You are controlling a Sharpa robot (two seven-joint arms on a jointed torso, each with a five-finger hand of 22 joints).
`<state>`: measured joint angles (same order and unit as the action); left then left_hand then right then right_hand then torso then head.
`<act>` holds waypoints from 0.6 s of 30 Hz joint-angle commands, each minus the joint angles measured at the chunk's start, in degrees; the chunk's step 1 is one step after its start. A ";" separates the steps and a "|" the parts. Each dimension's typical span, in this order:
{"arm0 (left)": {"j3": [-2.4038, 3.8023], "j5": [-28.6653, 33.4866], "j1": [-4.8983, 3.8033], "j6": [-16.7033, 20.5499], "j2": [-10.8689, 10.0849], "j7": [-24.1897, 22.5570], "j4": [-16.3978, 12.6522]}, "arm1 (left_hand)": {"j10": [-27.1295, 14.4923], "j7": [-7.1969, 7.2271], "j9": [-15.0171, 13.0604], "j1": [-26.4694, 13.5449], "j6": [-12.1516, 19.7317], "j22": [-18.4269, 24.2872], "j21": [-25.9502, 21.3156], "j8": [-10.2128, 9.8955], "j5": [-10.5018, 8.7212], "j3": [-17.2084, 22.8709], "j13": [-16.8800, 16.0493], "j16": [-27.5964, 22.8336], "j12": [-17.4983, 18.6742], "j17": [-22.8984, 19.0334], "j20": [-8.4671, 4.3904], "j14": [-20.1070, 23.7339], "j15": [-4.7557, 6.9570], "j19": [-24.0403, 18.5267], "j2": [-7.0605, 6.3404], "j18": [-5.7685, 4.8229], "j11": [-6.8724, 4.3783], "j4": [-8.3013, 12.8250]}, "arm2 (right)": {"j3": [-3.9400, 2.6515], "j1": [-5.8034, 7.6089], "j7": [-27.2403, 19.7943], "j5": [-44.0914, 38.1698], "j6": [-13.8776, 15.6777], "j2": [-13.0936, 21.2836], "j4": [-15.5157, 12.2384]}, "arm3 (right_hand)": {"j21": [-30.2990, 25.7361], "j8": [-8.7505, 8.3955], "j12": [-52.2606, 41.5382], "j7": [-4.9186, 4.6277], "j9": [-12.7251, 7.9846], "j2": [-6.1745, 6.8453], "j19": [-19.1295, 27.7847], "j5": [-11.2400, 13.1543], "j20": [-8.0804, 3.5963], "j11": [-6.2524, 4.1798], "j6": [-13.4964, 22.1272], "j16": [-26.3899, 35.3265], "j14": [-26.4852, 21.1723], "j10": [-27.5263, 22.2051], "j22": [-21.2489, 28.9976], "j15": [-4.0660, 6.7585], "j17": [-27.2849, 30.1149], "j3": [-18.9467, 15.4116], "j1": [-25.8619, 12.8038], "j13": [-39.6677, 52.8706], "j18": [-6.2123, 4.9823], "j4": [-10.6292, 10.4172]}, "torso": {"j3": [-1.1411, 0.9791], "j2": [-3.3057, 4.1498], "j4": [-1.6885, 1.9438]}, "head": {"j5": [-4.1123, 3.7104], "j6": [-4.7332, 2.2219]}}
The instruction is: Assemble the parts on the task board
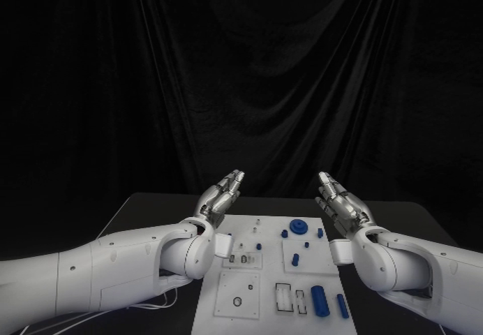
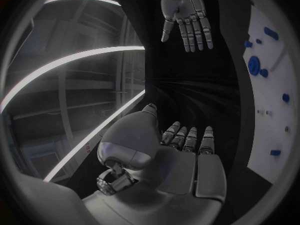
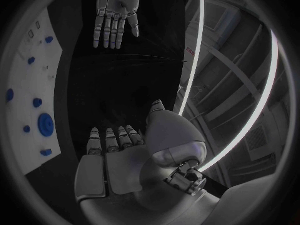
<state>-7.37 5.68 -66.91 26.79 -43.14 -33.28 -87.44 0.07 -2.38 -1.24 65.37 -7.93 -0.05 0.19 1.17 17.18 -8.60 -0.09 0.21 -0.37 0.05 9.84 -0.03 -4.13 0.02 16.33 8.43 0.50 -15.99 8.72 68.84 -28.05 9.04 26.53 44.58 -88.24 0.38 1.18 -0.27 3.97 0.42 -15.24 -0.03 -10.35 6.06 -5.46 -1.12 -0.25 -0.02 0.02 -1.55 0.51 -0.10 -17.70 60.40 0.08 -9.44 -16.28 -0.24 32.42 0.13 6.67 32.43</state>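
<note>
Head view is showing both hands hanging raised above the table, palms facing each other: the left hand (image 1: 221, 196) toward ten o'clock of the task board (image 1: 239, 296), the right hand (image 1: 340, 201) toward two o'clock. Each is released, fingers straight and apart, grasping nothing. The board is lying flat mid-table with the blue parts resting on it: a round disc (image 1: 298, 226) near twelve o'clock, a long cylinder (image 1: 319, 301) and a slimmer peg (image 1: 342, 306) toward five o'clock, small studs scattered between.

I reckon nothing is assembled yet. The risk from here is in the descent: the parts are small and loose, so a spread hand coming down carelessly could be knocking the cylinder rolling or nudging the board askew.

The left wrist view is giving the right hand's open palm face-on (image 2: 185, 16), which the head camera sees only edge-on; the right wrist view is likewise showing the left palm (image 3: 115, 15).
</note>
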 commanded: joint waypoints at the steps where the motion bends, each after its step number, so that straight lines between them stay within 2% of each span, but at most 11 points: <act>1: -1.02 4.98 -1.44 -14.24 0.45 -6.21 0.47 | 2.99 -2.23 -0.60 5.38 -4.37 -0.61 0.64 1.25 4.78 0.43 -0.84 0.17 -0.92 0.15 3.36 -0.21 -3.01 0.64 0.39 1.79 2.55 -0.77 | 1.22 1.69 2.72 7.28 -14.26 -0.01 0.37 | -0.38 1.39 0.27 -2.52 0.46 -0.42 0.03 -1.23 2.06 3.38 -1.29 0.25 0.02 -0.02 1.55 -2.30 0.10 -0.21 3.39 -0.08 -0.79 -0.24 | -0.02 0.04 0.01 | 0.01 0.01; 2: -1.50 5.57 -1.91 -16.06 0.57 -6.82 0.63 | 4.65 -2.77 -0.73 6.84 -5.31 -1.14 1.40 1.56 6.37 0.89 -1.34 0.84 -2.16 0.43 3.59 -0.68 -3.16 1.52 0.25 1.80 3.53 -0.72 | 1.79 2.28 2.99 8.20 -16.05 -0.01 0.48 | -0.38 1.40 0.27 -2.52 0.46 -0.43 0.03 -1.46 2.21 3.46 -1.30 0.25 0.02 -0.02 1.55 -2.45 0.10 -0.14 3.55 -0.08 -0.79 -0.23 | -0.02 0.04 0.01 | 0.01 0.01; 3: -1.64 5.74 -2.05 -16.57 0.60 -6.99 0.68 | 4.65 -2.77 -0.73 6.84 -5.31 -1.14 1.40 1.56 6.37 0.89 -1.34 0.84 -2.16 0.43 3.59 -0.68 -3.16 1.52 0.25 1.80 3.53 -0.72 | 1.95 2.45 3.07 8.46 -16.56 -0.01 0.52 | -0.38 1.40 0.27 -2.52 0.46 -0.43 0.03 -1.46 2.21 3.46 -1.30 0.25 0.02 -0.02 1.55 -2.45 0.10 -0.14 3.55 -0.08 -0.79 -0.23 | -0.02 0.04 0.01 | 0.01 0.01; 5: -2.71 7.06 -3.09 -20.58 0.87 -8.32 1.04 | 5.18 -2.76 -0.77 8.55 -5.74 -1.61 2.20 1.72 7.90 1.06 -1.53 1.87 -3.45 0.75 4.14 -1.38 -4.01 2.68 0.08 1.63 3.85 -0.64 | 3.19 3.75 3.66 10.48 -20.50 -0.03 0.77 | -0.38 1.56 0.27 -2.38 0.50 -0.48 0.03 -2.28 2.92 3.89 -1.48 0.25 0.02 -0.02 1.55 -3.35 0.10 0.19 4.43 -0.08 -0.75 -0.24 | -0.02 0.04 0.01 | 0.01 0.01; 9: -3.92 8.56 -4.28 -25.18 1.18 -9.85 1.46 | 5.43 -2.80 -0.81 9.35 -6.07 -1.86 2.68 1.82 8.49 1.03 -1.62 2.43 -4.33 0.88 4.54 -1.75 -4.51 3.46 0.04 1.53 4.13 -0.61 | 4.61 5.22 4.34 12.78 -24.99 -0.04 1.07 | -0.01 2.11 0.27 -3.07 0.69 -0.56 -0.31 -2.42 4.08 4.45 -2.13 0.25 0.02 -0.02 1.24 -4.51 0.10 0.35 4.93 -0.08 -0.76 -0.30 | -0.02 0.04 0.01 | 0.01 0.01; 11: -4.32 9.05 -4.67 -26.67 1.28 -10.35 1.60 | 5.55 -2.81 -0.82 9.71 -6.20 -1.93 2.83 1.86 8.82 1.04 -1.66 2.67 -4.68 0.93 4.64 -1.91 -4.64 3.70 -0.01 1.49 4.29 -0.54 | 5.06 5.69 4.55 13.53 -26.44 -0.05 1.16 | 0.08 2.33 0.16 -3.32 0.77 -0.58 -0.41 -2.53 4.41 4.92 -2.39 0.25 0.02 -0.01 1.18 -4.78 0.10 0.39 5.11 -0.03 -0.78 -0.27 | -0.02 0.04 0.01 | 0.01 0.01; 12: -4.44 9.19 -4.78 -27.10 1.31 -10.50 1.64 | 5.61 -2.80 -0.82 9.94 -6.23 -1.95 2.89 1.87 9.09 1.09 -1.68 2.76 -4.87 0.95 4.66 -1.97 -4.68 3.80 -0.02 1.48 4.37 -0.50 | 5.19 5.83 4.61 13.74 -26.85 -0.05 1.19 | 0.23 2.57 -0.28 -3.56 0.85 -0.59 -0.58 -2.95 4.88 5.68 -2.71 0.25 0.02 0.08 1.08 -5.30 0.10 0.47 5.48 0.15 -0.78 -0.24 | -0.02 0.04 0.01 | 0.01 0.01; 14: -4.64 9.44 -4.98 -27.86 1.36 -10.75 1.71 | 5.88 -2.77 -0.85 11.02 -6.51 -2.01 3.05 1.95 10.46 1.34 -1.77 3.09 -5.65 1.01 4.71 -2.16 -4.75 4.12 -0.18 1.44 4.74 -0.27 | 5.41 6.06 4.72 14.09 -27.55 -0.05 1.23 | 0.57 2.98 -1.06 -3.92 1.00 -0.55 -0.99 -3.42 5.53 6.63 -3.26 0.02 0.13 0.30 0.86 -5.96 -0.11 0.51 5.96 0.41 -0.80 -0.19 | -0.02 0.04 0.01 | 0.01 0.01; 16: -4.69 9.51 -5.04 -28.08 1.37 -10.82 1.73 | 6.30 -3.11 -0.96 12.35 -7.34 -2.03 3.17 2.19 11.97 1.80 -1.91 3.41 -6.73 1.06 4.75 -2.35 -4.73 4.37 -0.42 1.46 5.10 0.16 | 5.47 6.12 4.75 14.19 -27.72 -0.05 1.25 | 1.13 3.23 -1.91 -4.22 1.08 -0.43 -1.77 -5.07 6.57 7.30 -3.70 -0.64 0.48 0.53 0.53 -6.85 -0.55 0.71 7.12 0.61 -0.86 0.04 | -0.02 0.04 0.01 | 0.01 0.01; 17: -4.70 2.35 -4.88 -30.53 -2.86 -14.41 2.59 | 6.51 -3.23 -1.02 13.14 -7.82 -2.03 3.22 2.32 12.75 2.20 -1.98 3.56 -7.38 1.09 4.76 -2.44 -4.68 4.50 -0.56 1.51 5.43 0.55 | 5.47 6.68 6.51 7.79 -35.52 3.69 1.44 | 1.55 3.49 -2.90 -4.30 1.18 -0.26 -2.41 -5.99 7.05 8.10 -4.14 -1.31 0.84 0.81 0.32 -7.34 -0.89 0.82 8.05 0.83 -0.88 0.07 | 0.40 2.56 0.19 | -0.97 7.58; 18: -4.70 2.15 -4.88 -30.51 -2.96 -14.52 2.60 | 6.64 -3.34 -1.09 14.13 -8.34 -2.04 3.27 2.49 13.53 2.97 -2.04 3.75 -8.05 1.12 4.79 -2.55 -4.69 4.65 -0.70 1.57 5.77 1.36 | 5.47 6.72 6.46 7.51 -35.30 4.11 1.20 | 2.06 3.77 -3.69 -4.49 1.28 -0.18 -3.17 -6.58 7.40 8.62 -4.54 -1.98 1.26 1.09 0.04 -7.70 -1.21 0.93 8.67 1.00 -0.91 0.22 | 0.41 2.66 0.19 | -0.99 7.79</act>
<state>-12.00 11.74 -71.83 1.33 -44.89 -38.23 -85.63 5.37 -5.22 -2.03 75.69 -14.10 -1.84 2.67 2.88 26.93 -7.39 -1.74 2.69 -5.56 0.89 14.16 -1.97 -8.11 3.36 16.10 9.32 4.96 -16.06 14.17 75.43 -24.06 19.83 -0.06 47.61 -87.44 2.41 4.89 -3.79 -0.56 1.68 -15.49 -3.02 -16.70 13.50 2.93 -5.49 -2.07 1.29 1.07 -1.57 -6.99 -1.22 -17.10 68.87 1.01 -9.42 -16.03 -0.16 33.15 0.19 6.09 36.82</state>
